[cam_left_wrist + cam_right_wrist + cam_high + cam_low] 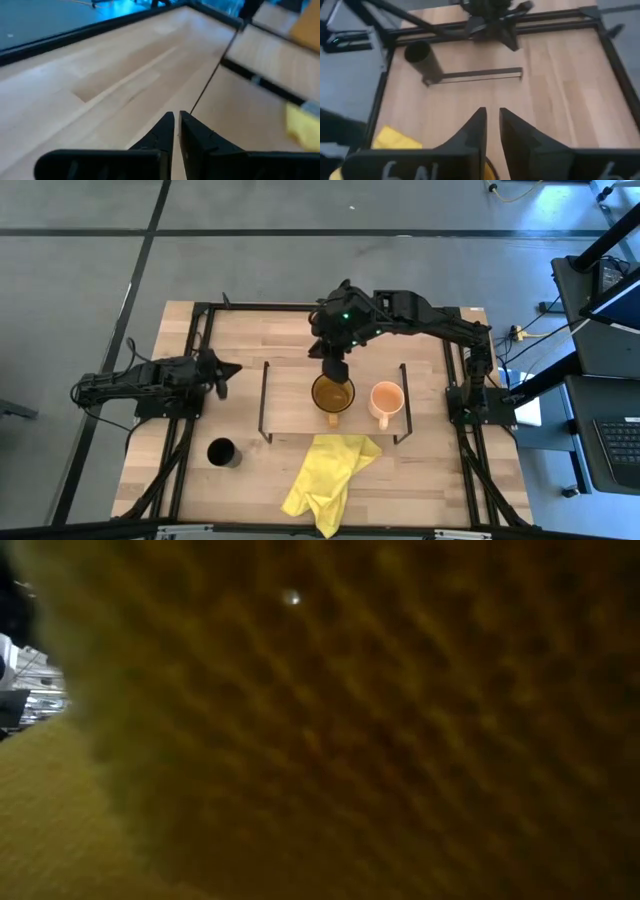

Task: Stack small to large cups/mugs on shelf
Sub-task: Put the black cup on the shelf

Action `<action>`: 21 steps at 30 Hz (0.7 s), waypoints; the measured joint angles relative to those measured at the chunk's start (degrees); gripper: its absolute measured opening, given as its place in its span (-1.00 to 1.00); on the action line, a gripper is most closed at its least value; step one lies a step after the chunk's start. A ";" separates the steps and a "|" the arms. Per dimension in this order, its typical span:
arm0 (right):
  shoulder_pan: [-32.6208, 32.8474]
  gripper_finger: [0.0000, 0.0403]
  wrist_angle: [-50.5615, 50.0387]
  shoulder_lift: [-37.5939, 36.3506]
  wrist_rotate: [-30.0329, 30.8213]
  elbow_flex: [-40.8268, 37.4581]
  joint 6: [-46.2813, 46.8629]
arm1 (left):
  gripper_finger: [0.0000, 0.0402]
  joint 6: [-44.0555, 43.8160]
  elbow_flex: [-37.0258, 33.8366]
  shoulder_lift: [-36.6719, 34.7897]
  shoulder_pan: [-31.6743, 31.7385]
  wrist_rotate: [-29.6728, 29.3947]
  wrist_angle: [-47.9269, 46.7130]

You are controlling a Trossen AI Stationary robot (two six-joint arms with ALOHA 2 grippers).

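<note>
The right claw (334,370), fingers nearly pressed together, hangs at the amber mug's (333,394) 12 o'clock rim on the shelf (290,395). Its fingers (472,137) read "6N" and "6". The left claw (222,370) moves above the table, pressed together.

Amber translucent mug (332,392): upright on shelf (290,405), middle, handle toward yellow cloth side. Peach-orange mug (386,398): upright on shelf, just beside amber. Small black cup (222,452): upright on tabletop, off shelf, apart.
</note>
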 joint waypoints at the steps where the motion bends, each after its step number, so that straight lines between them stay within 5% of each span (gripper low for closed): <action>1: 0.00 -0.74 0.00 0.00 0.94 0.00 1.21 | -0.90 -2.37 0.00 0.01 0.00 -0.08 0.71; 5: 0.00 -0.74 -0.09 0.00 2.67 0.00 5.55 | -0.90 -15.52 0.00 0.00 0.00 -0.07 3.47; 11: 0.41 -0.74 -0.37 0.00 2.16 0.00 8.08 | -0.90 -21.41 -0.13 0.01 0.00 2.34 11.65; 17: 2.32 -0.74 -1.67 -0.47 0.53 0.00 3.00 | -0.90 -14.21 0.28 -0.01 -0.09 31.36 44.30; 21: 3.14 -0.74 -3.64 -0.89 0.42 0.00 0.70 | -0.90 -26.03 8.16 0.93 -0.14 42.80 31.76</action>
